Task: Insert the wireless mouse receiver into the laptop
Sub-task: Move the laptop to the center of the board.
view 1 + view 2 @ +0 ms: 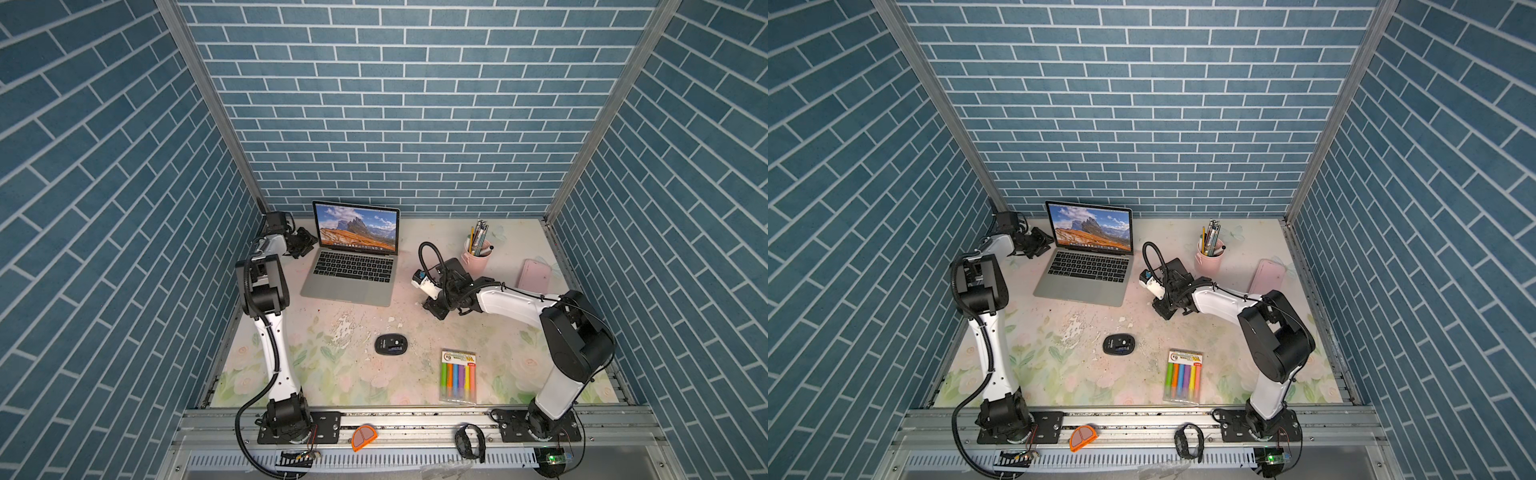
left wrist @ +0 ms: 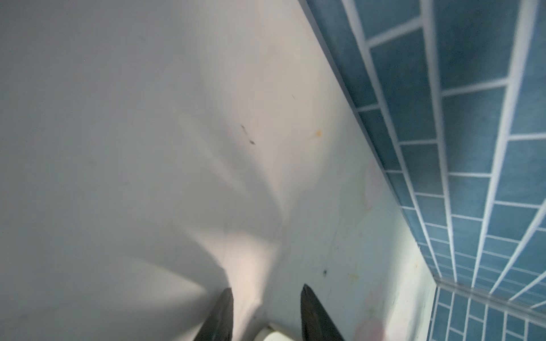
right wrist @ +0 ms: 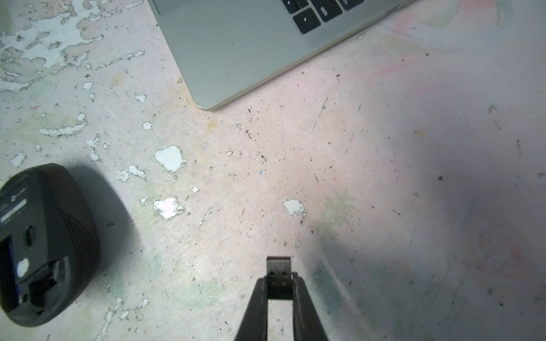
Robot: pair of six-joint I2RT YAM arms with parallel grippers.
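Note:
The laptop (image 1: pixel 353 266) (image 1: pixel 1088 266) stands open at the back left of the table in both top views, its screen lit. My right gripper (image 3: pixel 279 277) is shut on the wireless mouse receiver (image 3: pixel 279 267), whose metal plug sticks out past the fingertips. It hovers over the table to the right of the laptop's front right corner (image 3: pixel 224 73). In the top views this gripper (image 1: pixel 432 307) (image 1: pixel 1163 309) is low and apart from the laptop. My left gripper (image 1: pixel 305 245) (image 2: pixel 266 289) sits by the laptop's back left corner, fingers apart and nothing between the tips.
A black mouse (image 1: pixel 390 345) (image 3: pixel 44 245) lies belly-up in front of the laptop. A pack of highlighters (image 1: pixel 458 376) lies front right. A pink pen cup (image 1: pixel 477 255) and a pink slab (image 1: pixel 534 274) stand at the back right. Blue brick walls close three sides.

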